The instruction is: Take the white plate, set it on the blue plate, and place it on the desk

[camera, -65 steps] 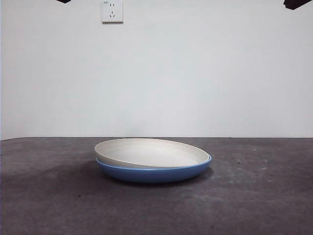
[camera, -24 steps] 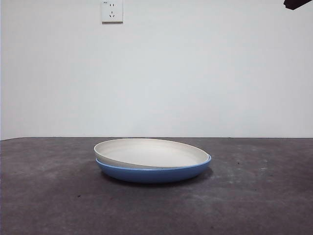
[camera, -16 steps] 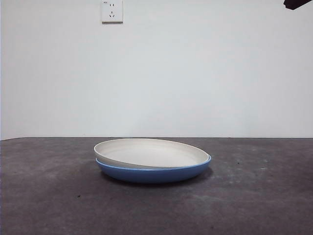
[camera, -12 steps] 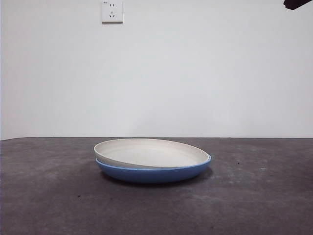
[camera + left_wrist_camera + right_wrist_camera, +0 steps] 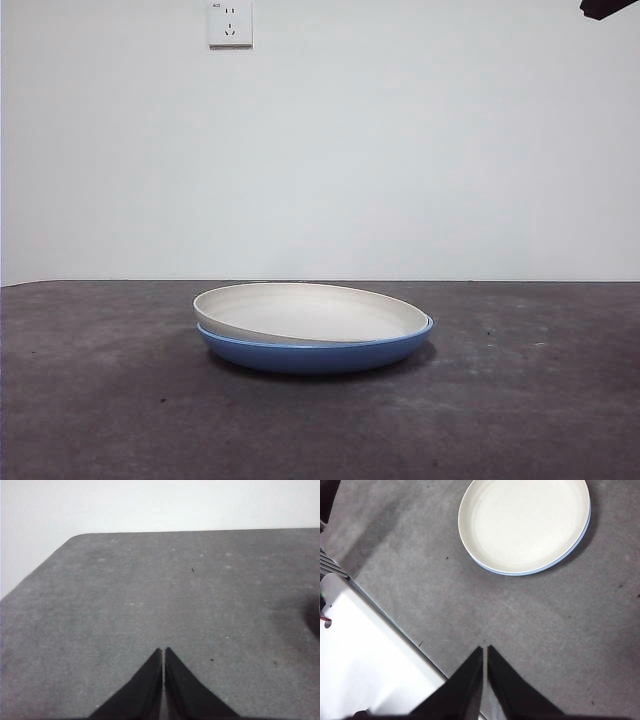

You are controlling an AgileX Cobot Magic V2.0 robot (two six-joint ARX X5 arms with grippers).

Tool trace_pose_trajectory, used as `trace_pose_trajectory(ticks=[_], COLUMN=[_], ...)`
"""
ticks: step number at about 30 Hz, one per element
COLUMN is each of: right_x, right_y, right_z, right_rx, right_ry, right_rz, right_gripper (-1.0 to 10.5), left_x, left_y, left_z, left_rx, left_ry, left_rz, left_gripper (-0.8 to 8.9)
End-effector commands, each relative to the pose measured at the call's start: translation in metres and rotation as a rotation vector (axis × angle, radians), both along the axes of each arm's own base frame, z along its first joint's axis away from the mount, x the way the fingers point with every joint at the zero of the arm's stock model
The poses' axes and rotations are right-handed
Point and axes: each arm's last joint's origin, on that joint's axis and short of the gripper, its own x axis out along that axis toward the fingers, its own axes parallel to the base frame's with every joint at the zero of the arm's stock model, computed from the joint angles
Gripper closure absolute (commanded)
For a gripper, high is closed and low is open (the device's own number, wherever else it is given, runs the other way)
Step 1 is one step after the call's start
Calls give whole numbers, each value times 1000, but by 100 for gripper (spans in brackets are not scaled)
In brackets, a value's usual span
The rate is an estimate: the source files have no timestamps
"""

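Two plates stacked mid-tabletop (image 5: 100,400): white plate (image 5: 310,312) nested in blue plate (image 5: 315,355), sitting slightly tilted, rim raised on one side, likely not fully seated. Left end effector (image 5: 163,652) pinched closed, empty, over bare tabletop, plates out of its view. Right end effector (image 5: 484,650) likewise closed and empty, well apart from the stack; stacking step judged done, nothing gripped.

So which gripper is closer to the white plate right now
Right, as far as these views show. The right gripper hangs above the desk with the white plate in its view, stacked on the blue plate. The left gripper sees only bare desk, no plate.
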Motion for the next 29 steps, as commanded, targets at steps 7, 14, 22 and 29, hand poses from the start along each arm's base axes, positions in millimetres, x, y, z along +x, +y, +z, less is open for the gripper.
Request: trace_pose_trajectory(ticks=[7,14,22,29], right_x=[1,1,1,7], right_y=[2,2,2,-12], right_z=[5,5,5,21], right_rx=[7,7,7,-10], right_ry=[-26,-26,-27,-338], right_rz=[16,16,16,-48], right_gripper=[939,939,939,939], left_x=[1,1,1,1], left_y=[0,0,0,0], left_z=[-7,-7,-7,-7], left_rx=[-31,-31,-31,-31], left_ry=[26,26,25,25], left_rz=[7,7,7,7], left_gripper=[804,804,804,804])
